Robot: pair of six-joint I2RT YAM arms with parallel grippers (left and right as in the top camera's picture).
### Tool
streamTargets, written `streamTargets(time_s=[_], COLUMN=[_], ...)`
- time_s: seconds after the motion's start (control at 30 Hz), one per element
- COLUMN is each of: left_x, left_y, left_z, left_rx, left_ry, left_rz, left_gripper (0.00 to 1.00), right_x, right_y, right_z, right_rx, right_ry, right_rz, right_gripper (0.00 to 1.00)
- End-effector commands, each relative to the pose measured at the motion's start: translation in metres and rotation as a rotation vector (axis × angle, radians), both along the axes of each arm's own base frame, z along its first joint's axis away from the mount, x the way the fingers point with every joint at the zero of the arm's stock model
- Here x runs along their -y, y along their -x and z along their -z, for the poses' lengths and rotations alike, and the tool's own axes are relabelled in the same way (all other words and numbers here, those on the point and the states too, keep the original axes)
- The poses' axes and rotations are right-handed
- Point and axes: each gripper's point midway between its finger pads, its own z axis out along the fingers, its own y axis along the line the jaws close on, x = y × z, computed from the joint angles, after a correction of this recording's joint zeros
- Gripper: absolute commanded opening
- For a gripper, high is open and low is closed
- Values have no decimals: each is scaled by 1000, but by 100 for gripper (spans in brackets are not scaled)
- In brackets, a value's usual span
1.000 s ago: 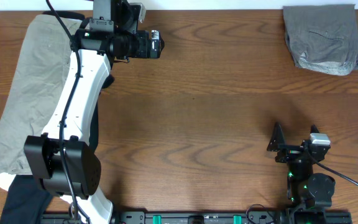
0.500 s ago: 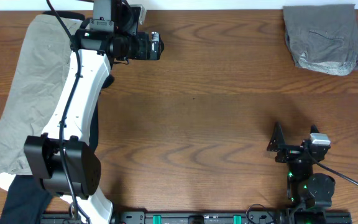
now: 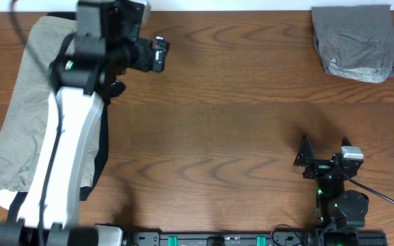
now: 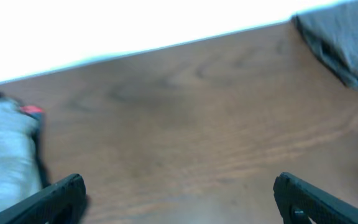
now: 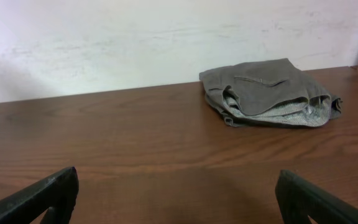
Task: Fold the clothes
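Observation:
The clothes, a pair of mid-grey shorts [image 3: 356, 44], lie bundled at the table's far right corner. They also show in the right wrist view [image 5: 269, 93] and, blurred, in the left wrist view [image 4: 347, 37]. My left gripper [image 3: 160, 55] hovers at the far left of the table, pointing toward the far edge and down, far from the shorts. It is open [image 4: 179, 205] over bare wood. My right gripper [image 3: 304, 158] rests near the front right, well short of the shorts. In its own wrist view that gripper [image 5: 178, 202] is open and empty.
A khaki-beige garment [image 3: 22, 116] lies along the left edge, partly under my left arm. A black garment [image 3: 100, 160] shows below the arm. A pale wall [image 5: 166, 37] stands behind the table's far edge.
My left arm has swung and changed pose, and its gripper has drifted slightly left and risen. The right arm and the shorts have not moved.

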Motion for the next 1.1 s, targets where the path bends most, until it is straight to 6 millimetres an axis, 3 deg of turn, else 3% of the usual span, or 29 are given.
streamTargets(time_s=[0.0, 0.27, 0.7, 0.9, 1.07], left_x=[-19, -43, -68, -73, -74], left_y=[15, 65, 141, 164, 172], left_z=[4, 21, 89, 121, 132], left_rx=[44, 181, 488, 557, 598], left_ry=[-76, -75, -15, -12, 10], left_rz=[-60, -124, -184, -204, -214], left_gripper=[98, 98, 98, 98, 98], right_x=[-3, -3, -3, -3, -3], right_y=[0, 0, 0, 0, 0], right_z=[1, 1, 1, 1, 1], right_rx=[1, 1, 1, 1, 1], right_ry=[-3, -3, -3, -3, -3], right_rz=[-8, -9, -9, -9, -8], right_gripper=[99, 99, 99, 99, 99])
